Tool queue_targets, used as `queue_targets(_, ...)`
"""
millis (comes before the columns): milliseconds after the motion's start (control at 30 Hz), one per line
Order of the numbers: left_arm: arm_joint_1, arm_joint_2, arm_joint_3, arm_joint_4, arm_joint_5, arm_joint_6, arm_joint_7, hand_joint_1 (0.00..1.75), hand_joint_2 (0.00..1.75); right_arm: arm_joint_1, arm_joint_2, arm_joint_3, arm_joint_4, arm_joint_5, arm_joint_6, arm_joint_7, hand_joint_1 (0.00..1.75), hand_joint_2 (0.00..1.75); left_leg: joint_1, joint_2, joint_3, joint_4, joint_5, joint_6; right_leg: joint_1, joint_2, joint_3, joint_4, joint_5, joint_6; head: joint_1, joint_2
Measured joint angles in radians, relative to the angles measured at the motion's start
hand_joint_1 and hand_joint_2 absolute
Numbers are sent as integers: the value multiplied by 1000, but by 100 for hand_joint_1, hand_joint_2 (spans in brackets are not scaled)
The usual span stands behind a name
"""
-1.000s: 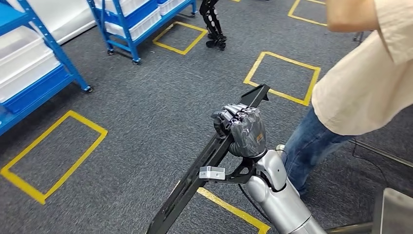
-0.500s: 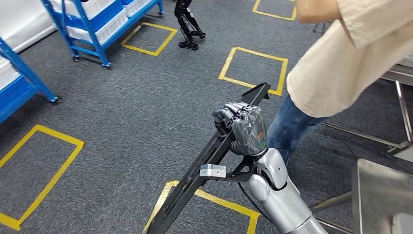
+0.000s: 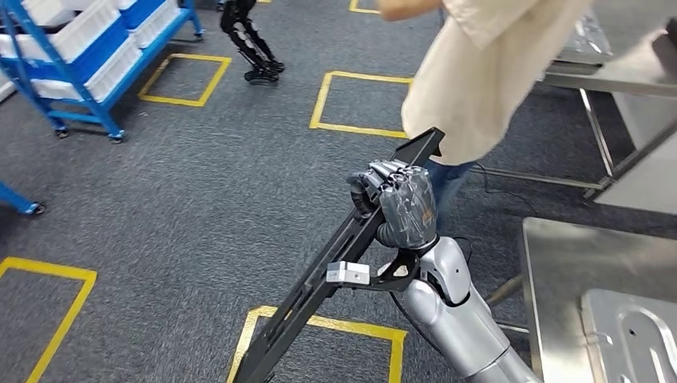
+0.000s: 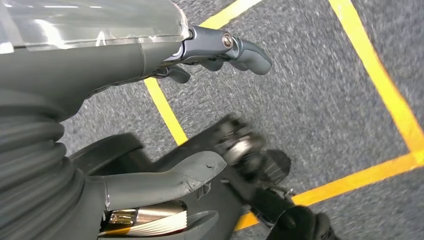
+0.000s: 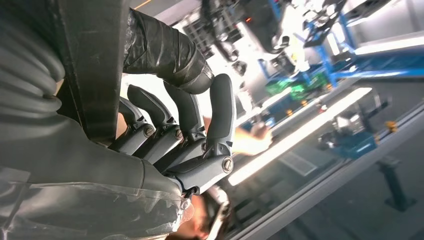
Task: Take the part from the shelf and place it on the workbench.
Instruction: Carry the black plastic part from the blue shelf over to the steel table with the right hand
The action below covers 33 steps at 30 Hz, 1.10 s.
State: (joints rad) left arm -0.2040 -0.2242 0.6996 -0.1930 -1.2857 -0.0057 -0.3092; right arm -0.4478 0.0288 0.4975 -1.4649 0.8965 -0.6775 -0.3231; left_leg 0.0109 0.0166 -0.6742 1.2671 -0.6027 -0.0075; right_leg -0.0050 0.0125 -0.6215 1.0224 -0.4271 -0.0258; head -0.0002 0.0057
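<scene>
Right hand (image 3: 397, 203) is wrapping its fingers tight around the long black metal bracket part (image 3: 335, 263), holding it slanted above the grey carpet floor (image 3: 199, 207). Left hand (image 4: 165, 65) is hanging by the floor, fingers loosely apart, holding nothing. Shiny steel workbench (image 3: 559, 271) is lying near, off to the right. A person in a cream shirt (image 3: 487, 72) is standing close ahead. Judgement: carrying step; best swinging the long bar slowly, its far tip well away from the person, then lowering it flat.

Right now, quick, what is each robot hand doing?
Left robot hand: open, holding nothing, hanging over the carpet.
Right robot hand: closed around the long black part.
</scene>
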Motion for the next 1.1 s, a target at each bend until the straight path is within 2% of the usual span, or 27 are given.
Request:
queue_targets(33, 2, 1, 0, 0, 1, 0, 1, 0, 175, 1, 0, 0, 0, 0, 0, 0, 175, 175, 0, -5, -19, 34, -2, 0, 0, 16, 0, 2, 0, 0, 0, 0)
queue_targets(67, 3, 1, 0, 0, 1, 0, 1, 0, 175, 1, 1, 0, 1, 0, 1, 0, 175, 175, 0, -8, -22, 29, 16, 1, 1, 32, 0, 4, 0, 0, 0, 0)
queue_targets(100, 3, 2, 0, 0, 2, 0, 2, 0, 175, 1, 1, 0, 1, 0, 1, 0, 175, 175, 0, -13, -8, -10, 50, 3, 1, 48, 0, 6, 0, 1, 0, 0)
queue_targets(167, 1, 3, 0, 0, 3, 0, 2, 0, 175, 1, 1, 0, 1, 0, 2, 0, 175, 175, 2, -54, 44, -142, 121, 11, 1, 76, -3, 12, -2, 5, 0, 0)
queue_targets(200, 0, 4, 0, 0, 4, 0, 2, 0, 175, 0, 1, 0, 1, 0, 2, 0, 175, 175, 4, -75, 65, -192, 139, 14, 0, 89, -6, 15, -2, 9, 0, 0)
queue_targets(233, 0, 4, 0, 0, 4, -1, 2, 0, 175, 0, 2, 0, 1, 0, 3, 0, 175, 175, 3, -90, 77, -220, 144, 17, -1, 100, -11, 16, -1, 15, 0, 0)
queue_targets(267, 0, 5, 0, 0, 5, -1, 3, 0, 175, 0, 1, 0, 1, 0, 4, 0, 175, 175, 2, -90, 80, -229, 141, 20, -3, 112, -15, 16, 2, 23, 0, 0)
queue_targets(300, 0, 4, 0, 0, 5, -1, 3, 0, 175, 0, 1, 0, 1, -1, 4, 0, 175, 175, 3, -80, 82, -233, 143, 24, -4, 123, -19, 14, 5, 30, 0, 0)
queue_targets(333, -2, 4, 0, 0, 5, -1, 3, 0, 175, 1, 1, 0, 1, -2, 4, 0, 175, 175, 4, -68, 83, -239, 147, 29, -4, 119, -22, 16, 4, 36, 0, 0)
queue_targets(400, -5, 2, 0, -1, 4, -1, 3, 0, 175, -1, 0, -1, 0, -4, 4, -1, 175, 175, 9, -43, 87, -251, 154, 42, 0, 71, -44, 58, -25, 46, 4, 0)
queue_targets(433, -5, 2, 0, -1, 4, -2, 4, 0, 175, -2, 0, -1, 0, -5, 3, -1, 175, 175, 8, -29, 88, -254, 155, 47, -1, 37, -66, 106, -54, 49, 5, 0)
queue_targets(467, -4, 3, 0, -1, 4, -2, 4, 0, 175, -2, 0, -1, 0, -6, 3, -2, 175, 175, 8, -16, 88, -255, 155, 50, -3, 13, -96, 167, -85, 52, 7, 0)
queue_targets(500, -2, 4, 0, -1, 4, -2, 4, 0, 175, -1, -1, -1, 0, -8, 3, -2, 175, 175, 8, -2, 88, -254, 154, 50, -7, 2, -124, 225, -108, 56, 6, 0)
queue_targets(533, -1, 4, 0, -1, 4, -2, 4, 0, 175, 0, -1, -1, 0, -8, 3, -2, 175, 175, 8, 13, 88, -254, 152, 50, -11, -4, -142, 261, -116, 60, 6, 0)
queue_targets(567, 0, 5, 0, -1, 4, -2, 4, 0, 175, 1, -1, -1, 0, -9, 3, -2, 175, 175, 8, 28, 89, -253, 150, 49, -15, -9, -142, 263, -105, 64, 6, 0)
queue_targets(600, 0, 4, 0, -1, 4, -2, 4, 0, 175, 1, -2, -1, 1, -10, 3, -2, 175, 175, 9, 42, 90, -251, 147, 46, -18, -17, -123, 227, -78, 66, 6, 0)
queue_targets(633, -1, 4, 0, -1, 4, -2, 4, 0, 175, 1, -2, -1, 0, -10, 3, -2, 175, 175, 9, 54, 92, -249, 144, 42, -19, -35, -88, 165, -45, 67, 7, 0)
queue_targets(700, -1, 4, 0, -1, 3, -2, 4, 0, 175, -1, -1, -1, 0, -10, 3, -2, 175, 175, 4, 75, 98, -245, 135, 30, -11, -83, -28, 50, -5, 60, 6, 0)
queue_targets(733, -1, 4, 0, -1, 3, -2, 4, 0, 175, -2, -1, -1, 0, -10, 3, -2, 175, 175, 1, 85, 101, -244, 131, 24, -6, -96, -15, 22, -1, 55, 6, 0)
queue_targets(767, -2, 4, 0, -1, 3, -2, 4, 0, 175, -2, -1, -1, 0, -10, 3, -2, 175, 175, -2, 96, 103, -244, 129, 18, -1, -96, -14, 15, -4, 49, 6, 0)
queue_targets(833, -4, 4, 0, -1, 3, -2, 4, 0, 175, -1, -2, -1, -1, -10, 3, -2, 175, 175, 0, 111, 110, -245, 122, 6, -3, -68, -15, 12, -2, 37, 5, 0)
queue_targets(900, -7, 4, 0, -2, 3, -2, 4, 0, 175, -3, -1, -1, -1, -10, 3, -2, 175, 175, 5, 75, 98, -206, 89, -3, -9, -43, -12, 6, 2, 22, 5, 0)
queue_targets(967, -4, 4, -1, -2, 3, -2, 4, 0, 175, -5, 0, -1, -1, -10, 3, -2, 175, 175, 9, 17, 48, -94, 29, -6, -11, -17, -11, 4, 4, 12, 5, 0)
queue_targets(1000, -1, 5, 0, -2, 2, -2, 4, 0, 175, -4, 0, -1, -1, -10, 3, -2, 175, 175, 10, 4, 16, -30, 5, -7, -10, -2, -11, 4, 4, 10, 5, 0)
queue_targets(1033, 2, 6, -1, -2, 2, -2, 4, 0, 175, -3, 0, -1, -1, -10, 3, -2, 175, 175, 10, -3, -8, 14, -4, -8, -9, 14, -11, 5, 4, 10, 5, 0)
queue_targets(1067, 5, 7, -1, -2, 2, -2, 4, 0, 175, -2, -1, -1, 0, -10, 3, -2, 175, 175, 10, -7, -20, 29, 4, -7, -8, 30, -11, 6, 4, 10, 5, 0)
queue_targets(1100, 6, 8, -1, -2, 2, -2, 4, 0, 175, -2, -1, -1, 0, -10, 3, -2, 175, 175, 10, -10, -14, 6, 32, -6, -8, 46, -11, 8, 4, 10, 5, 0)
